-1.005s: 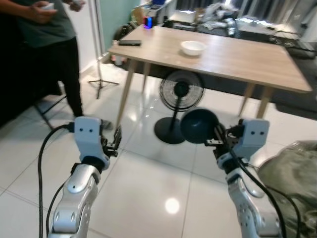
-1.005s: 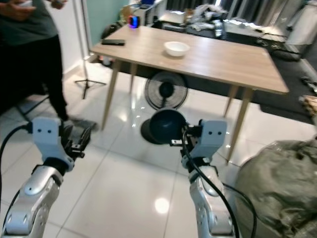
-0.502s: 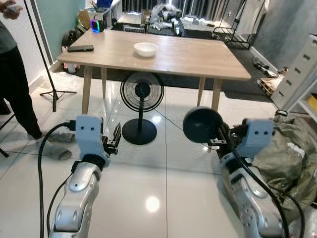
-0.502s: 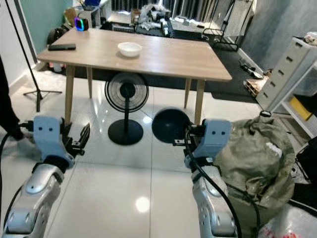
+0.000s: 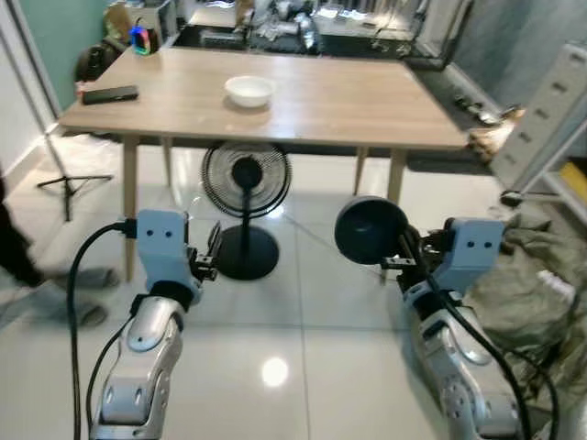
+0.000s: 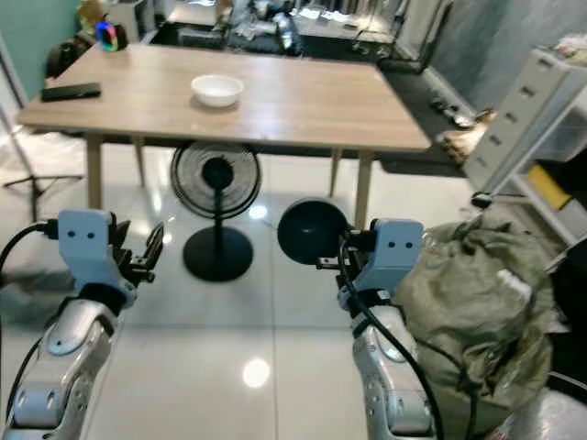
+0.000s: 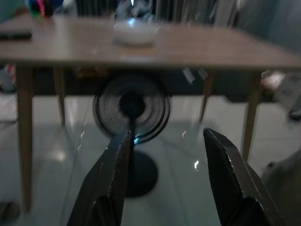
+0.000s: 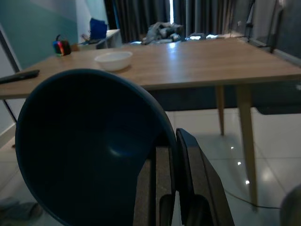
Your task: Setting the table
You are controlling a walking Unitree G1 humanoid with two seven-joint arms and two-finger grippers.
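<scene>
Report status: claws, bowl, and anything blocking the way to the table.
Right claw shut on dark bowl. Left claw open. Table ahead, white bowl on it. Fan beneath.

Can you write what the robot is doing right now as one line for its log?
phase: approaching wooden table | right claw: shut on dark blue bowl | left claw: open, empty | on table: white bowl
</scene>
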